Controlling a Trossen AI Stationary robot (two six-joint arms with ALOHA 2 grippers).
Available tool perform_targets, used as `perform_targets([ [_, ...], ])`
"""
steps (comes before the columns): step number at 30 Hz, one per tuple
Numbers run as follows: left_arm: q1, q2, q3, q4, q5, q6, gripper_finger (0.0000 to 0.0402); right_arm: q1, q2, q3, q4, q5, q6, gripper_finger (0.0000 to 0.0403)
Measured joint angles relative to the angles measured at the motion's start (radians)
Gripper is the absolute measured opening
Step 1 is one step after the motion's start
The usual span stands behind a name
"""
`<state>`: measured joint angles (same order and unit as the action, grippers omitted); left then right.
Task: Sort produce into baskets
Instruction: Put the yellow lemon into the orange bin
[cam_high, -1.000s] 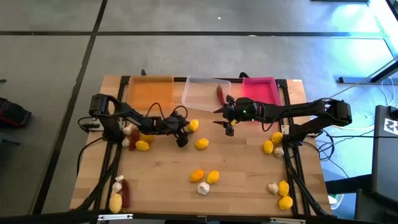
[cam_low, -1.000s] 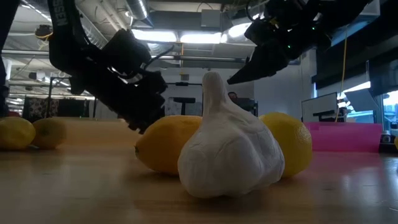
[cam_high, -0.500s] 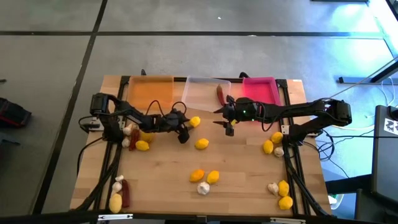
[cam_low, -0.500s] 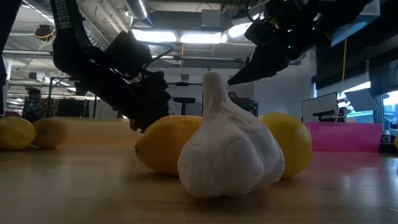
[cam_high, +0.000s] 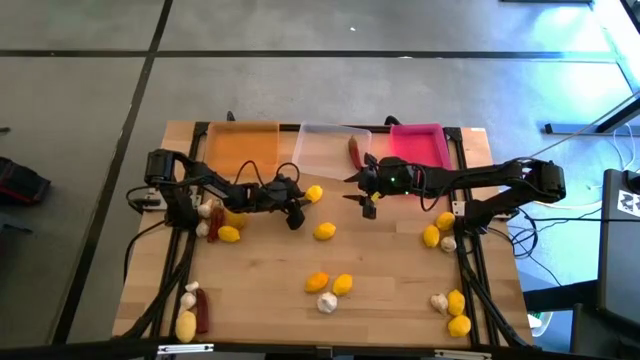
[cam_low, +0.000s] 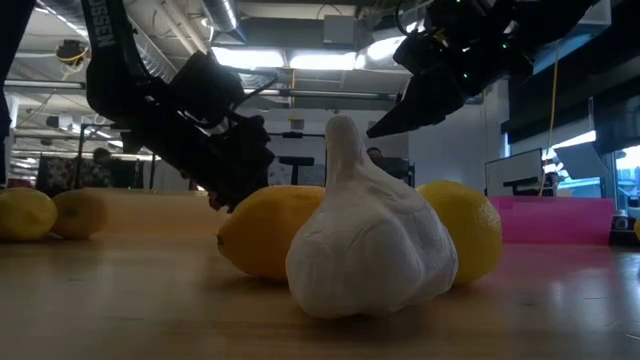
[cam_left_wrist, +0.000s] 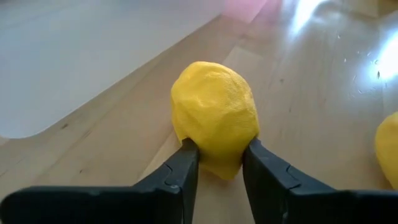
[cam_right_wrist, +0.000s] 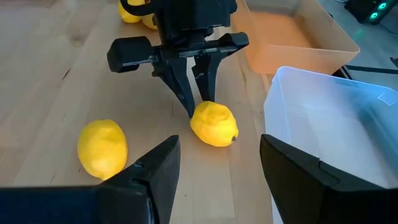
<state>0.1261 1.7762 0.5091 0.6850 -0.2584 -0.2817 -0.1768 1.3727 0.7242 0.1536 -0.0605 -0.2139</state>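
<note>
- We are counting three trays along the table's far edge: an orange tray (cam_high: 240, 146), a clear tray (cam_high: 328, 146) with one chili (cam_high: 354, 150) at its side, and a pink tray (cam_high: 417, 142).
- The left gripper (cam_left_wrist: 217, 163) is reaching low toward mid-table, its fingers pinching a lemon (cam_left_wrist: 215, 115) resting on the wood just before the clear tray.
- The right gripper (cam_high: 357, 188) is hovering nearby, jaws spread, holding nothing.
- A second lemon (cam_high: 324, 231) is lying near; open wood is lying between the two.
</note>
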Motion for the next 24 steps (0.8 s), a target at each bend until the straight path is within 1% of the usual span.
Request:
perform_targets([
  [3,-0.004,-0.011,0.000,-0.001,0.000,0.000,0.0106,0.000,0.000,0.000,0.000,0.000,0.000,0.0215],
  [7,-0.017,-0.074,-0.001,-0.033,0.000,0.025,0.0107,0.000,0.000,0.000,0.000,0.000,0.000,0.0215],
  [12,-0.023,-0.222,-0.001,-0.151,-0.001,0.039,0.0108,0.000,0.000,0.000,0.000,0.000,0.000,0.0215],
  [14,-0.023,-0.292,-0.001,-0.208,-0.016,0.043,0.0108,0.000,0.000,0.000,0.001,0.000,0.000,0.0215],
  [17,-0.021,-0.400,-0.001,-0.306,-0.087,0.069,0.0109,0.000,0.000,0.000,0.001,0.000,0.000,0.0215],
  [21,-0.019,-0.528,-0.001,-0.429,-0.237,0.098,0.0109,0.000,0.000,0.000,0.000,0.000,0.000,0.0215],
  [24,-0.006,-0.600,-0.001,-0.523,-0.337,0.103,0.0109,0.000,0.000,0.000,0.000,0.000,0.000,0.0215],
])
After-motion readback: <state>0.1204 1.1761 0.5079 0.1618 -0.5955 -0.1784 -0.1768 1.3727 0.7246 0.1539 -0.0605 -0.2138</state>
